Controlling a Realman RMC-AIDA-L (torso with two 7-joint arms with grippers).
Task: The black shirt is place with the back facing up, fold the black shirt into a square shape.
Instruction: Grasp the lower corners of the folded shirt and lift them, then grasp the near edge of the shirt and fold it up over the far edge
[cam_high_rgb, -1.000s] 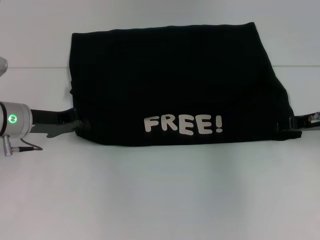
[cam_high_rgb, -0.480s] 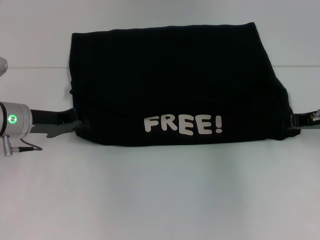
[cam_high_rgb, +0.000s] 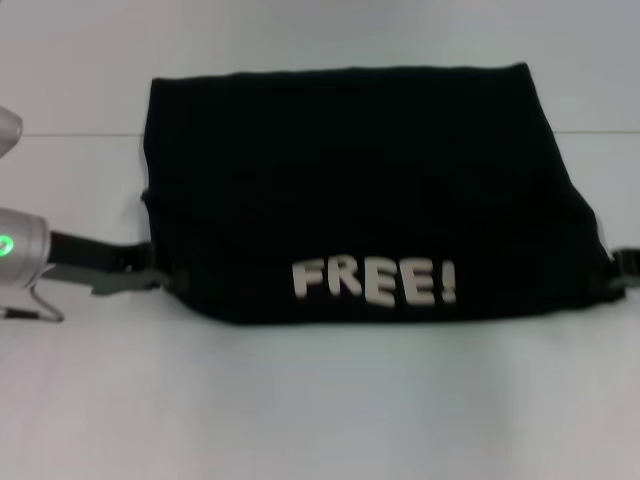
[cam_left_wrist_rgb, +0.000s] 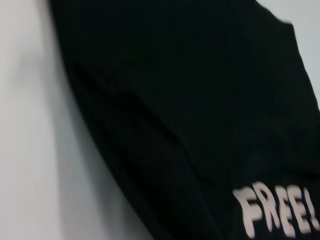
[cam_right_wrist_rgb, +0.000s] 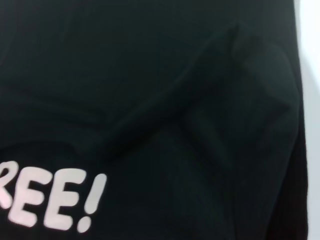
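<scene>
The black shirt (cam_high_rgb: 350, 180) lies folded into a wide block on the white table (cam_high_rgb: 300, 400). Its white "FREE!" lettering (cam_high_rgb: 374, 282) faces up near the front edge. My left gripper (cam_high_rgb: 150, 278) lies low on the table, right at the shirt's front left corner. My right gripper (cam_high_rgb: 622, 270) shows only as a dark tip at the shirt's front right corner, at the picture's edge. In the left wrist view the shirt (cam_left_wrist_rgb: 190, 100) fills most of the picture, with creased cloth. The right wrist view shows the shirt (cam_right_wrist_rgb: 150, 75) close up, with a raised fold.
Bare white table surrounds the shirt in front and on both sides. A thin seam line (cam_high_rgb: 70, 135) crosses the table behind the shirt's back part. My left arm's silver wrist (cam_high_rgb: 20, 250) with a green light lies at the left edge.
The right gripper has closed on the shirt's front right corner and lifted it slightly. In the head view the shirt now sits slightly lower and to the right. The left gripper stays at its corner.
</scene>
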